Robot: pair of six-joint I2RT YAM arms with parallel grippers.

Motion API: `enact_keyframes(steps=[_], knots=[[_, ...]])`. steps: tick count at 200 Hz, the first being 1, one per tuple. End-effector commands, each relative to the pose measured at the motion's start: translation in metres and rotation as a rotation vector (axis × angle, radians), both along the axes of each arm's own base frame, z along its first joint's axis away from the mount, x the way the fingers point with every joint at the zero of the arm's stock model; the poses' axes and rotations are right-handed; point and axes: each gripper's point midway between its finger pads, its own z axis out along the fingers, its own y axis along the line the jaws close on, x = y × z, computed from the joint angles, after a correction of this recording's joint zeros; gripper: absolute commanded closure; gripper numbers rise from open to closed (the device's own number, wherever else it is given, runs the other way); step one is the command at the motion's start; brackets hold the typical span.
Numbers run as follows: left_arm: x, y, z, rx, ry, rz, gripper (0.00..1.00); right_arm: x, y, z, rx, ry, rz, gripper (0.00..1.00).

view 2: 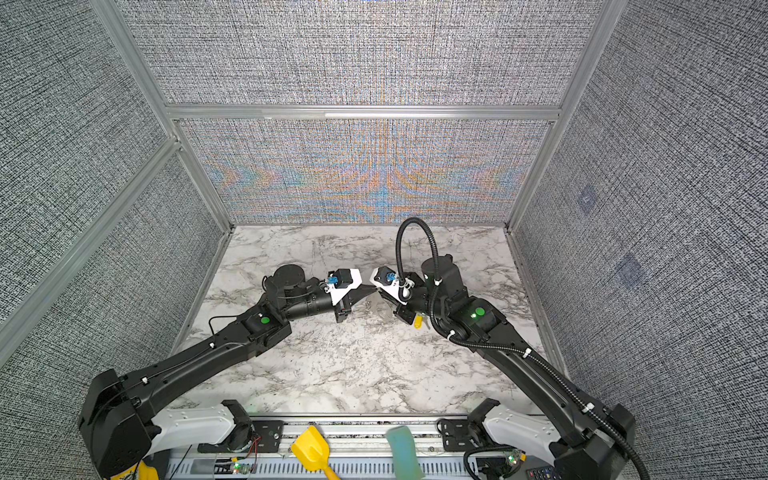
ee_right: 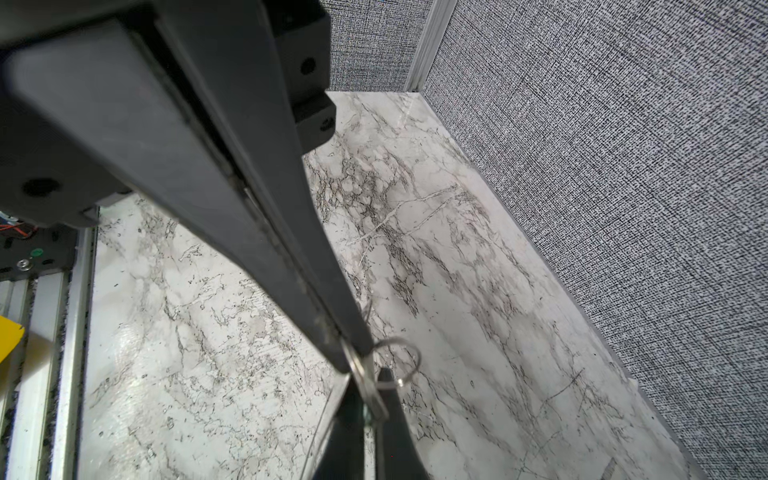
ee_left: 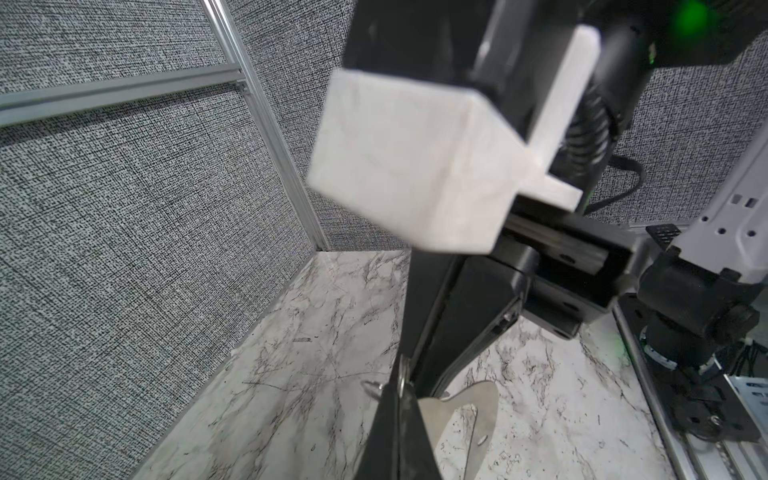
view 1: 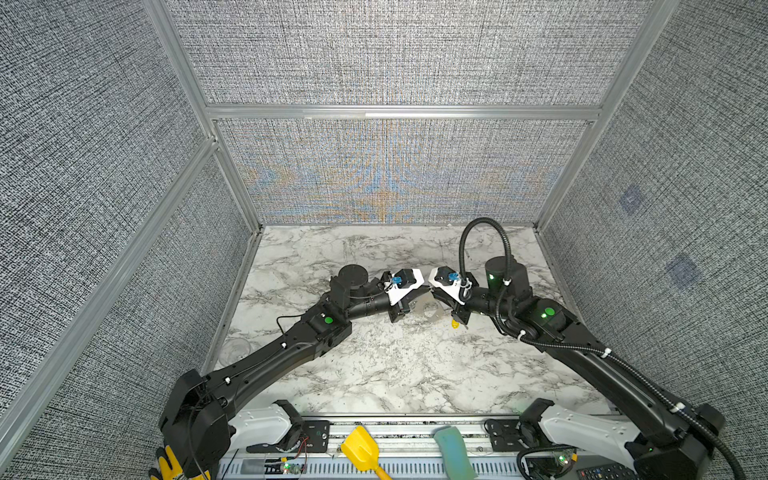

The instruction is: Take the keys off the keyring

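The keyring [ee_left: 478, 405], a flat grey plate with an oval cut-out, hangs tilted just above the marble table between both arms, and shows faintly in both top views [view 1: 430, 309] [view 2: 380, 307]. My left gripper [ee_left: 400, 376] [view 1: 424, 291] is shut on its edge, where a thin wire ring [ee_right: 399, 361] sticks out. My right gripper [ee_right: 370, 376] [view 1: 436, 297] meets it tip to tip. It is shut on a small flat metal key [ee_right: 372, 395], with a teal-green speck in the gap. A yellow tag [view 1: 455, 323] [view 2: 418, 322] sits under the right gripper's body.
Fabric walls with metal rails enclose the table on three sides. At the front rail lie a yellow scoop [view 1: 361, 449] and a teal block [view 1: 453, 451]. A clear glass [view 1: 237, 351] stands by the left wall, beside the left arm.
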Motion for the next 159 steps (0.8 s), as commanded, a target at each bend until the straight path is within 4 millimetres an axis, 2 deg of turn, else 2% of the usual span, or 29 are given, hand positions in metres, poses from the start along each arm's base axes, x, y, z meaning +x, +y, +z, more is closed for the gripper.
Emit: enact_keyframes(steps=[1,28,72,100,131,159], knots=[[0.006,0.004,0.023,-0.102,-0.017,0.03,1.0,-0.013,0.008,-0.003,-0.029,0.005,0.081,1.0],[0.009,0.009,0.022,-0.126,0.0,0.035,1.0,-0.017,0.009,-0.007,-0.069,0.005,0.092,1.0],[0.011,0.02,0.026,-0.141,-0.016,0.058,1.0,-0.01,-0.006,-0.024,-0.147,0.029,0.018,1.0],[0.009,0.024,0.026,-0.151,-0.013,0.052,1.0,-0.008,-0.006,-0.024,-0.132,0.038,0.0,1.0],[0.016,0.028,0.018,-0.109,-0.008,0.091,1.0,0.004,-0.015,-0.029,-0.126,0.051,-0.078,1.0],[0.031,0.039,-0.004,-0.037,0.022,0.182,1.0,0.022,-0.029,-0.038,-0.085,0.084,-0.195,1.0]])
